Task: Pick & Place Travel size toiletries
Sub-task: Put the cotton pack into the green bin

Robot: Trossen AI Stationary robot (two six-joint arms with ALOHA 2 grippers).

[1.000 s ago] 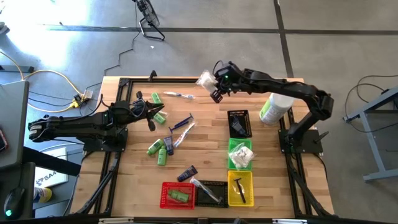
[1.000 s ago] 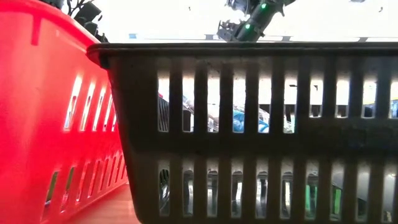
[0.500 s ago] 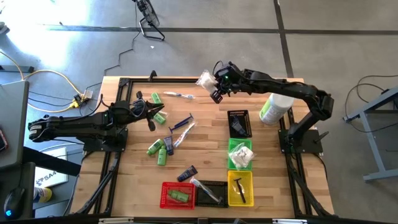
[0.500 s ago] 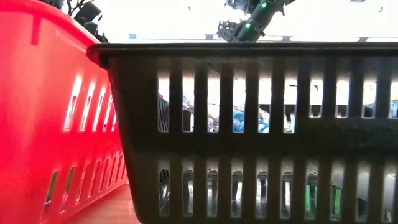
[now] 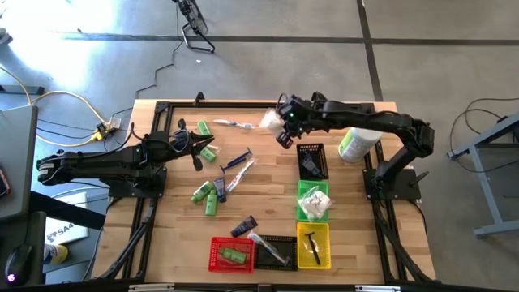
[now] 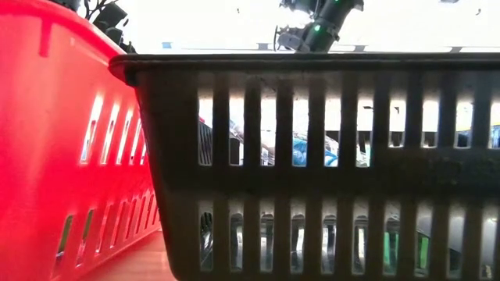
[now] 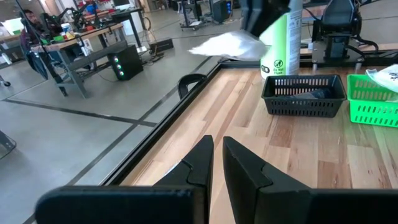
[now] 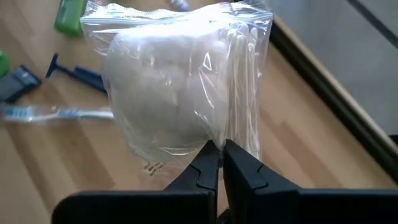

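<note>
The right claw has slid slightly down-right toward the black basket, pinching a white packet by its edge so it hangs clear. At left, the left claw waits, pressed together, near scattered toiletries.

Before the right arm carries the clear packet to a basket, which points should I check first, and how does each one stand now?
1. Right gripper shut on the clear packet: ok, its fingertips pinch the packet's edge.
2. Packet lifted off the table: ok, the left wrist view shows it hanging in the air.
3. Green basket has room: cannot tell, a white packet already lies inside.
4. Black basket just ahead of the right gripper, not in its way: cannot tell.
5. Left gripper away from the path: ok, it waits shut on the left side, over the loose toiletries.
</note>
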